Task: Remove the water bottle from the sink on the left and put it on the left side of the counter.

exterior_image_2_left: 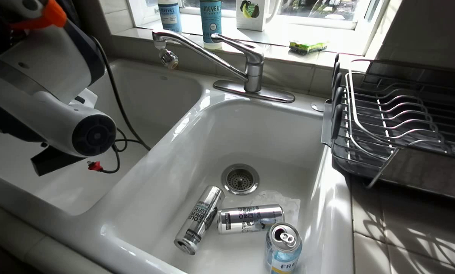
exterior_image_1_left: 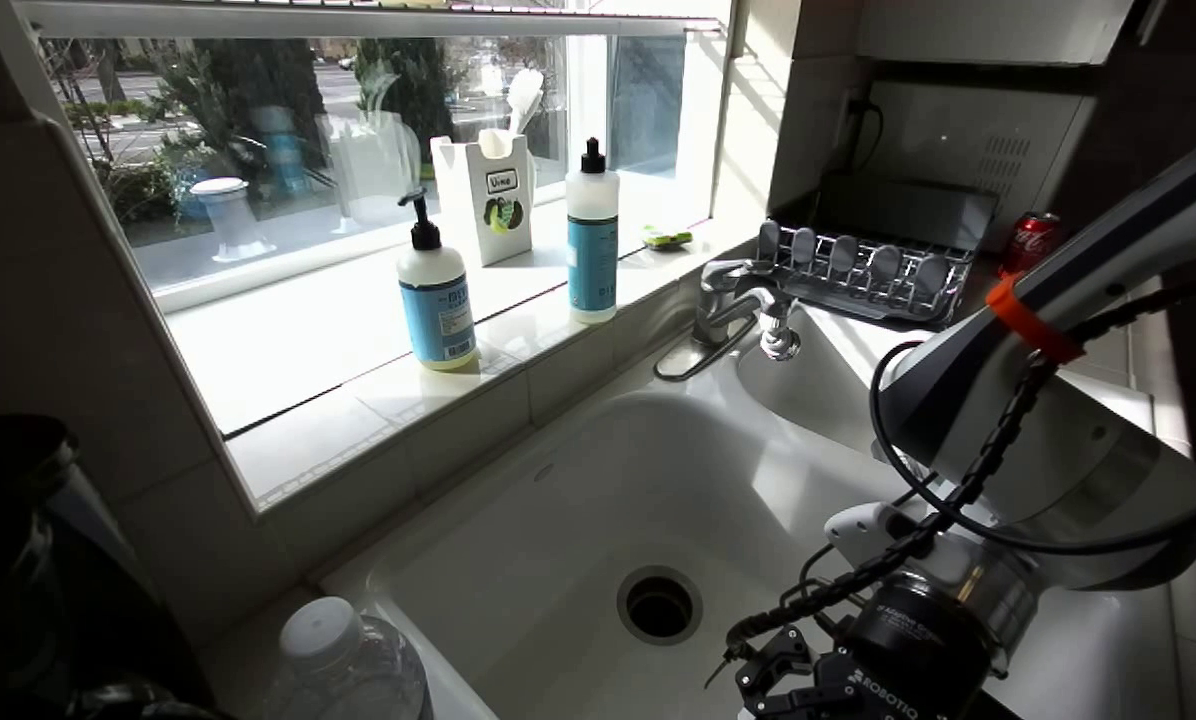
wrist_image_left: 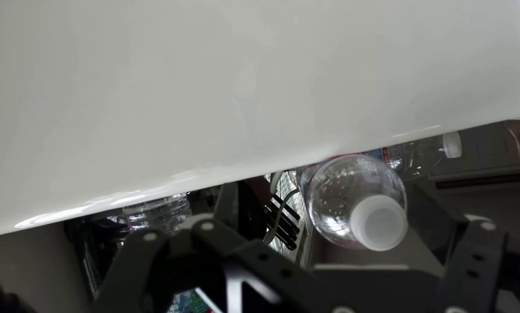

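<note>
Tool (wrist_image_left: 329,200) nearest, across the bottom of the wrist view: jaws spread wide, nothing gripped that I can see. It's low at the sink (exterior_image_1_left: 618,450), seemingly aimed at the side rim, probably for a set-down or a fresh approach; can't say which.

Best guess for the water bottle (wrist_image_left: 159,213): clear ribbed piece just past the white rim, partly hidden by rim and tool. ID not certain, pose unclear. If that's it, it's out of the sink and on the target side, so likely done bar backing off gently; light plastic should move at a nudge.

The capped bottle (exterior_image_1_left: 358,670) is upright on the counter (exterior_image_1_left: 248,640), just beside the sink, just ahead of the tool; likely parked there to be out of the wash space.

Farther: soap pump (exterior_image_1_left: 438,310) and squeeze bottle (exterior_image_1_left: 593,262) on the window ledge (exterior_image_1_left: 328,440), presumably for quick reach. Faucet (exterior_image_2_left: 254,73) at the back, likely so it serves either side. Right basin (exterior_image_2_left: 277,123): two silver cans (exterior_image_2_left: 201,219) on their sides, blue can (exterior_image_2_left: 282,249) upright, maybe there to drain.
</note>
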You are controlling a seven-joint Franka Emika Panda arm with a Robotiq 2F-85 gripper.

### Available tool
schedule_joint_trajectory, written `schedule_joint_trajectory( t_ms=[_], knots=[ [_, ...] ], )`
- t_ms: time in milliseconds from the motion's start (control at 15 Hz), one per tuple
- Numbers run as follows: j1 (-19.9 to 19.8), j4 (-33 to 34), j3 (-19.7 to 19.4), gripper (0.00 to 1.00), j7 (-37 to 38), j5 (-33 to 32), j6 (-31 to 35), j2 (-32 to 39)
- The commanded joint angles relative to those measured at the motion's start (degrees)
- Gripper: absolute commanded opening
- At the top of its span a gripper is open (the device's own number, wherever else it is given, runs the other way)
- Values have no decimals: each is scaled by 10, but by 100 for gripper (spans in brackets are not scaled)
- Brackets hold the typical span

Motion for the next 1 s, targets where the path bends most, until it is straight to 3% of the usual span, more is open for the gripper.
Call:
schedule_joint_trajectory(
  t_ms=[0, 67, 133, 267, 333, 400, 667, 867, 933],
  knots=[
    [0, 0, -1, 100, -8, 11, -17, 10],
    [0, 0, -1, 94, -9, 12, -19, 10],
    [0, 0, -1, 78, -9, 12, -22, 10],
    [-1, 0, -1, 57, -10, 13, -29, 10],
    [-1, 0, -1, 63, -10, 14, -32, 10],
    [-1, 1, -2, 85, -10, 14, -34, 9],
    [-1, 2, -2, 100, -12, 16, -42, 6],
    [-1, -8, -2, 100, -13, 16, -54, -6],
    [-1, 0, -2, 75, -13, 15, -55, 2]
  ],
)
